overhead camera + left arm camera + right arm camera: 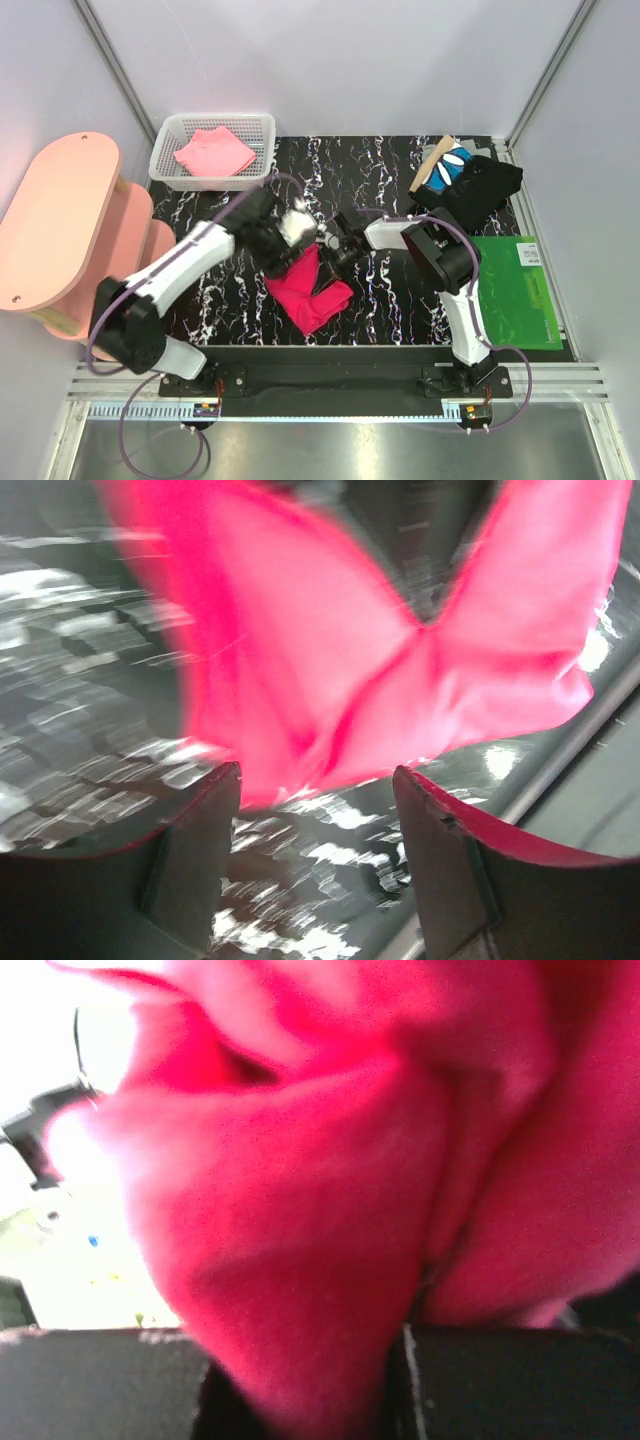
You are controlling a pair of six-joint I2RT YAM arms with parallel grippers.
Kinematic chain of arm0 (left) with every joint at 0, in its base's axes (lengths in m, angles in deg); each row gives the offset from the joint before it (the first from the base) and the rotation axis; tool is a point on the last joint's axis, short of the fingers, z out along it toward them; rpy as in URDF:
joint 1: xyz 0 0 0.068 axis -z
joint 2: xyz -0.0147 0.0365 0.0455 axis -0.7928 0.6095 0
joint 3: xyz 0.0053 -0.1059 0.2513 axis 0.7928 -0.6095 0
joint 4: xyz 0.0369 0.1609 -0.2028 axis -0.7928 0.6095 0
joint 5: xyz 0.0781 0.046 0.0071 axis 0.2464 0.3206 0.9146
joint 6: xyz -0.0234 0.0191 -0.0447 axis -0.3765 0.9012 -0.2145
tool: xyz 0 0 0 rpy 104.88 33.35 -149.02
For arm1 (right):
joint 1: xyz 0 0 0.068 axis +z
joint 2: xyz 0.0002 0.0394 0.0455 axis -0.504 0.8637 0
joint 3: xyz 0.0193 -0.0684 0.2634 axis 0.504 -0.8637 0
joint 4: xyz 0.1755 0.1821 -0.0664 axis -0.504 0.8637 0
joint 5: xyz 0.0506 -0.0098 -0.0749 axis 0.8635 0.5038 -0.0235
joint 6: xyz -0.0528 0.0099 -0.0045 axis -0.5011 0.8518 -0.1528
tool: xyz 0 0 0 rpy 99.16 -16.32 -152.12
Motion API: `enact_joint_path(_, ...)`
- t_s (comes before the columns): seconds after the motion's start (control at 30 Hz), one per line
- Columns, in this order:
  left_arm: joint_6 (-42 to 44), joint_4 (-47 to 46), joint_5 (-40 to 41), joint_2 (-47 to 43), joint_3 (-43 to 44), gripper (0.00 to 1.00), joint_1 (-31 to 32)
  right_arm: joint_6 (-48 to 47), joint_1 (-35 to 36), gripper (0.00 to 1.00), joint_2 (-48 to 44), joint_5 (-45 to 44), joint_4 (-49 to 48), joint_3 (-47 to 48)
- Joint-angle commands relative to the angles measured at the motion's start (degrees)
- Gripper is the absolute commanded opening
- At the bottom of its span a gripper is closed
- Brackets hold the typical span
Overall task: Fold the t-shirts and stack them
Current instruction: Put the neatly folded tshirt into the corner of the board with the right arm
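Right pincer (pixel 300 1370) tight on the crimson t-shirt (pixel 312 292); left pincer (pixel 315 780) spread, cloth just beyond.

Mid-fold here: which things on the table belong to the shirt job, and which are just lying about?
Part of the job:
crimson t-shirt
pink t-shirt
black t-shirt
blue-and-white t-shirt

Lying about:
white mesh basket, which holds the pink t-shirt
green mat
pink tiered stand

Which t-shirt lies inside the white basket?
The light pink t-shirt, folded in the white basket. The crimson t-shirt is mid-table; the black t-shirt and blue t-shirt sit far right.
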Motion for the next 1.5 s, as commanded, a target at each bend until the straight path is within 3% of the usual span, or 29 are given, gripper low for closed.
enact_joint_path(0.0, 3.70, 6.27, 0.15, -8.77, 9.54, 0.70, -11.45, 4.77, -7.50, 0.00, -8.49, -4.35, -2.31, 4.53)
enact_joint_path(0.17, 4.93, 8.66, -0.72, -14.57, 12.01, 0.73, -19.46, 7.75, -16.63, 0.00, -11.50, -5.13, -2.22, 11.91)
enact_joint_path(0.43, 5.37, 9.10, -6.17, -17.74, 7.45, 0.72, -27.74, 11.88, -28.59, 0.00, -9.92, -4.96, -2.05, 23.50)
enact_joint_path(0.87, 8.36, 8.92, -9.69, -16.95, 3.93, 0.72, -34.86, 17.51, -49.76, 0.00, -15.98, -9.18, -1.96, 24.66)
enact_joint_path(1.3, 8.89, 8.92, -11.01, -15.81, 4.28, 0.72, -36.36, 19.28, -56.55, 0.00, -7.81, -8.39, 0.40, 30.64)
enact_joint_path(1.47, 8.98, 8.92, -11.10, -15.81, 4.98, 0.72, -36.80, 14.10, -56.64, 0.01, -3.68, -18.13, 9.80, 29.85)
